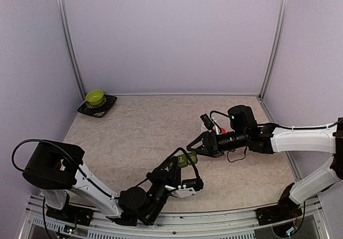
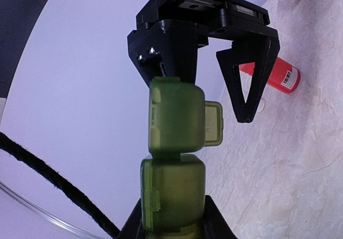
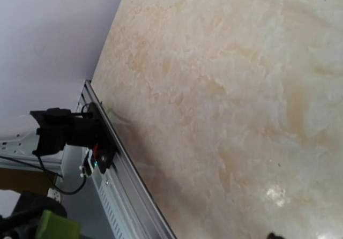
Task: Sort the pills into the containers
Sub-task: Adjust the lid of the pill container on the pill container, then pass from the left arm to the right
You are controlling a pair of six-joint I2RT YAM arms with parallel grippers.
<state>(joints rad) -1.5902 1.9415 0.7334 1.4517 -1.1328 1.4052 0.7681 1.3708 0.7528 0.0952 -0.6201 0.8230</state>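
A dark green plastic strip of 3 joined square containers [image 2: 174, 142] is clamped in the left gripper [image 1: 179, 170] above the beige worktop's [image 1: 134, 132] near edge. Its long axis is pointed at the right gripper [image 1: 189, 147], spread wide at its far end.

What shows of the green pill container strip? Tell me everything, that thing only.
The container strip is translucent olive-green plastic, made of rounded square compartments joined end to end. Two show in the left wrist view; anything further is hidden. The upper one's small hinged lid stands open to the side. The strip is held up by its lower end, clamped in the left gripper's jaws. The right gripper is open at its far end, one jaw just behind it; whether they touch cannot be told.
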